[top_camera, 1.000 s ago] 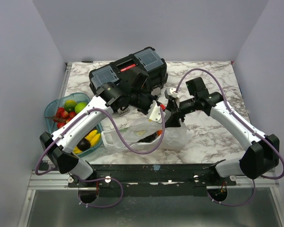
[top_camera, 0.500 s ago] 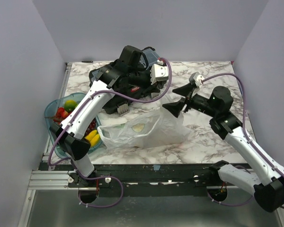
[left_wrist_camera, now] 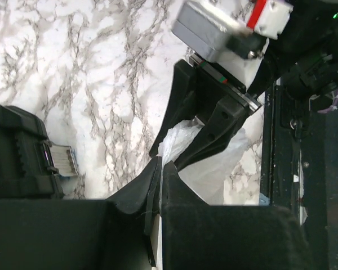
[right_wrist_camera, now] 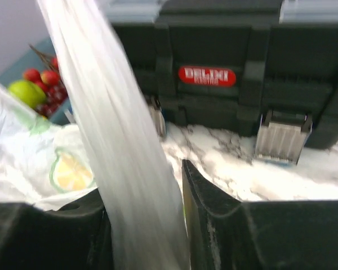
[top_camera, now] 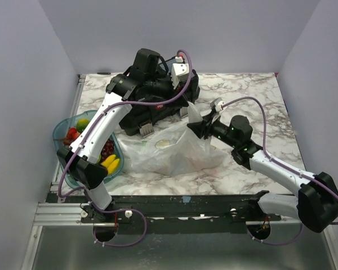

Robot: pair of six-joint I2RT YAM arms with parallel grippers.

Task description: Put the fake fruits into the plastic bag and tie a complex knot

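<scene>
Moved: compared with half a second ago, the right gripper (top_camera: 198, 128) has swung down and left from right of centre onto the plastic bag (top_camera: 169, 153), and its jaws have drawn in from wide apart. The left arm has risen slightly toward the top of the frame, pulling the bag up into a peak.
Tray: a teal tray (top_camera: 61, 128) sits at lower left, just beside the bag. It holds fake fruits (top_camera: 109, 163) in yellow, red, green and dark purple.
Bag: it lies at lower centre on the marble table (top_camera: 253, 95), with a pale citrus half (top_camera: 164, 143) printed on the film.
Right gripper: it is just right of centre, closing on the bag's neck (top_camera: 190, 110) low down, close to the bag's body.
Neck: the drawn-out strip runs almost straight up the frame from the bag's body.
Left gripper: the left gripper (left_wrist_camera: 159, 167) is at upper centre, pinched together on the far end of the neck.
Toolbox: a black toolbox (right_wrist_camera: 225, 107) stands behind the bag, under the left arm.
Relation: the left gripper holds the strip, the right one is closing on it nearer the bag. Any loop probably has to form in the span between them.
</scene>
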